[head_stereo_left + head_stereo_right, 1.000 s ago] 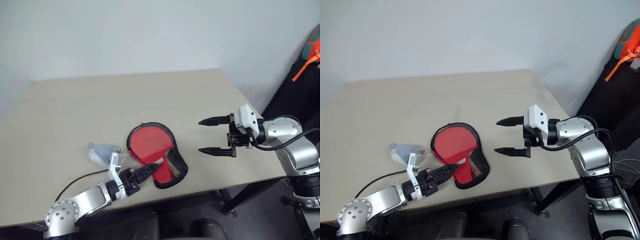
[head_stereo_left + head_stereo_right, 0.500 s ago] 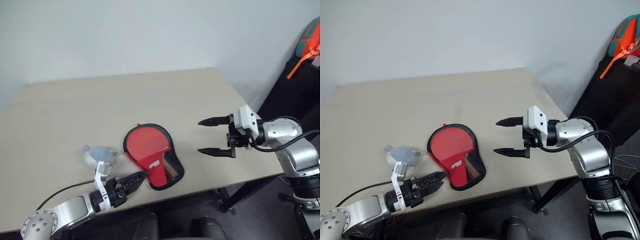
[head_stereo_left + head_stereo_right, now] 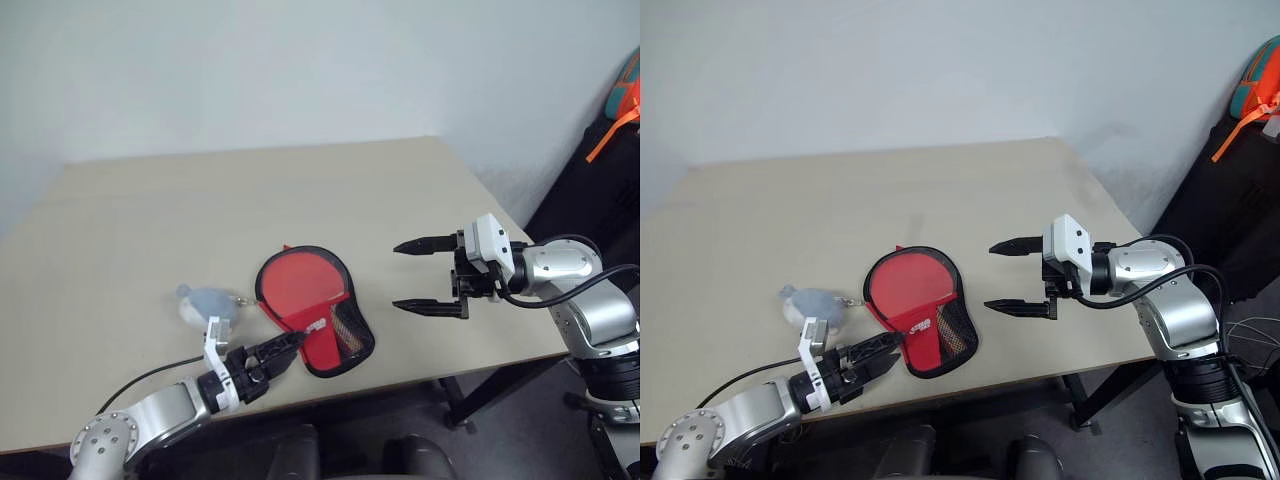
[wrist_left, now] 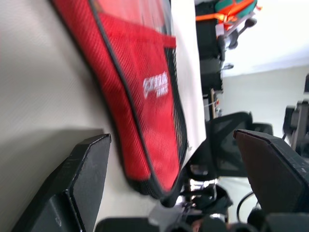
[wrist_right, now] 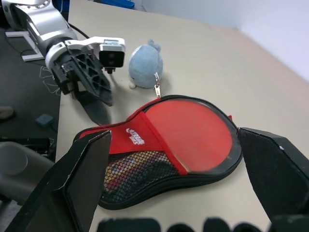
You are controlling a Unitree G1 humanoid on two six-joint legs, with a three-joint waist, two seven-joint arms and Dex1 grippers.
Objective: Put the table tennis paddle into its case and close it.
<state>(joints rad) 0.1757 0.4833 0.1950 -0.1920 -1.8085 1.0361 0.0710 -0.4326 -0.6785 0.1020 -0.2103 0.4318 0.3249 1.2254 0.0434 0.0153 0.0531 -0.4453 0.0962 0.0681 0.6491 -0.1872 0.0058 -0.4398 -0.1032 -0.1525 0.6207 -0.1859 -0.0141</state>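
The paddle-shaped soft case (image 3: 313, 322), red with a black zip rim and a black mesh pocket, lies flat on the beige bench (image 3: 200, 210) near its front edge. The red face of the table tennis paddle (image 5: 195, 130) shows inside it through the clear panel. The left tool (image 3: 283, 351) sits low at the case's narrow end with its two black fingers spread and empty. The right tool (image 3: 422, 274) hovers to the right of the case, wide open and empty. A small light-blue plush toy (image 3: 203, 301) lies just left of the case.
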